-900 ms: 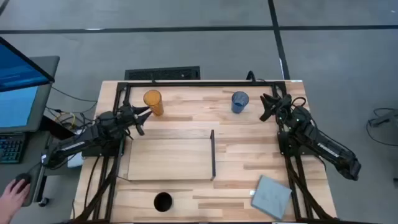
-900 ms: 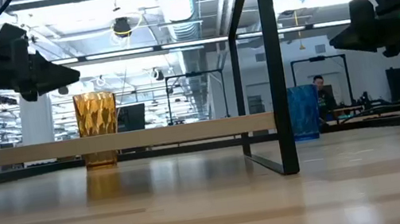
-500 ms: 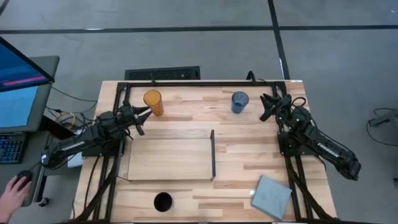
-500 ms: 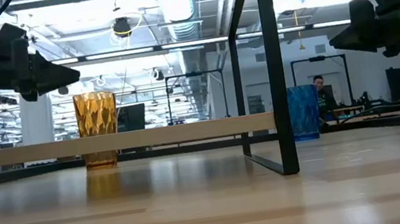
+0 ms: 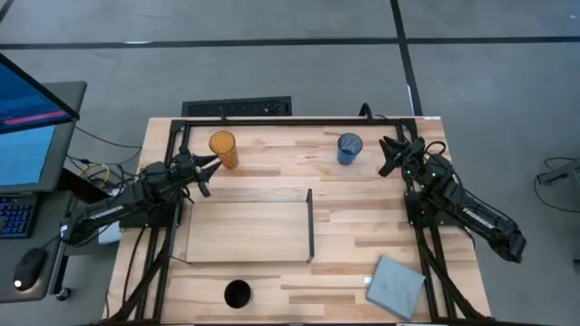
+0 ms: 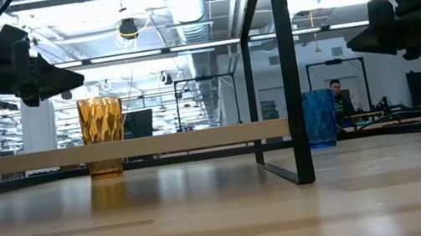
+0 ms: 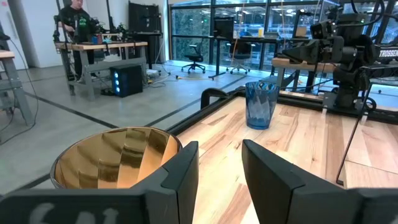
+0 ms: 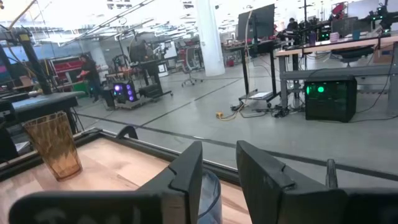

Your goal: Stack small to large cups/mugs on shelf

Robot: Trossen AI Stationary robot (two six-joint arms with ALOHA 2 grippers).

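Observation:
The orange tumbler (image 5: 223, 148) stands upright on the table at the far left, and the blue cup (image 5: 349, 148) stands upright at the far right. A short black cup (image 5: 237, 293) stands near the front edge. The plywood shelf (image 5: 249, 231) lies mid-table, with its dark wall (image 5: 310, 225) on its right edge. My left gripper (image 5: 208, 169) is open and empty, raised just left of and nearer than the tumbler (image 7: 118, 155). My right gripper (image 5: 388, 154) is open and empty, raised just right of the blue cup, whose rim (image 8: 210, 186) shows below its fingers.
A grey square pad (image 5: 396, 285) lies at the front right corner. A dark frame rail (image 5: 299, 120) runs along the table's far edge. In the low view the shelf's board (image 6: 114, 150) and upright (image 6: 291, 80) cross in front of both cups.
Both arms and all cups have kept still. A person's hand beside the table's left, at a mouse, has drawn out of view.

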